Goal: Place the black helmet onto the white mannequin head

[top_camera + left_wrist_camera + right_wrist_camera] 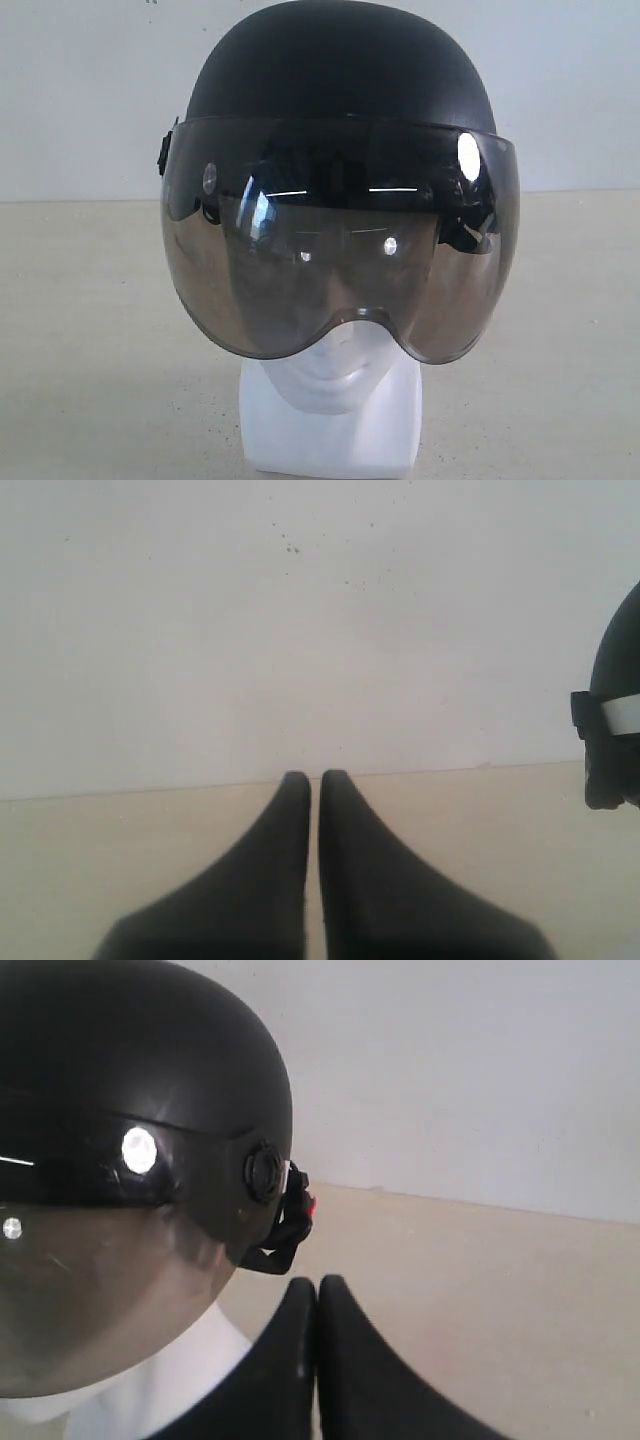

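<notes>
Only obstacle: black helmet (340,80) on white mannequin head (330,430), mid-surface (90,340). Bare surface open both sides, back to wall (80,100). Helmet's side is near right tool (317,1282); open room ahead of left tool (313,776).

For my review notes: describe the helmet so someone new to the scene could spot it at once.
On the pale table stands the white mannequin head. The black helmet sits on it. Its dark dome and smoke-tinted bubble visor, hanging over the face, set it apart from the white head.
</notes>
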